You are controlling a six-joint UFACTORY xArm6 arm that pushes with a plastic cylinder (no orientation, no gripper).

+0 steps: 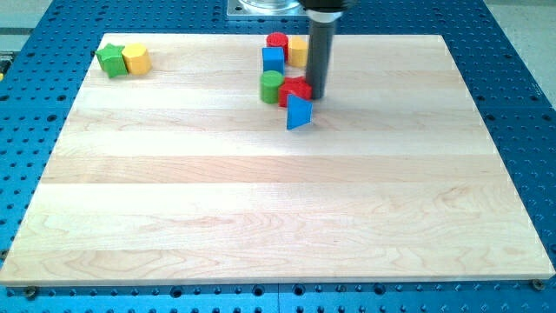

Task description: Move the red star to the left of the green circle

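The red star (294, 89) lies near the view's top centre, touching the right side of the green circle (271, 86). My tip (317, 96) stands right against the red star's right side. A blue triangle (298, 113) sits just below the red star, touching it. The rod rises from the tip toward the view's top and hides part of a yellow block behind it.
A blue cube (274, 59), a red round block (277, 41) and a yellow block (298, 50) cluster just above the green circle. A green star (110, 59) and a yellow hexagon (136, 58) sit at the board's top left corner. The wooden board (278, 209) lies on a blue perforated table.
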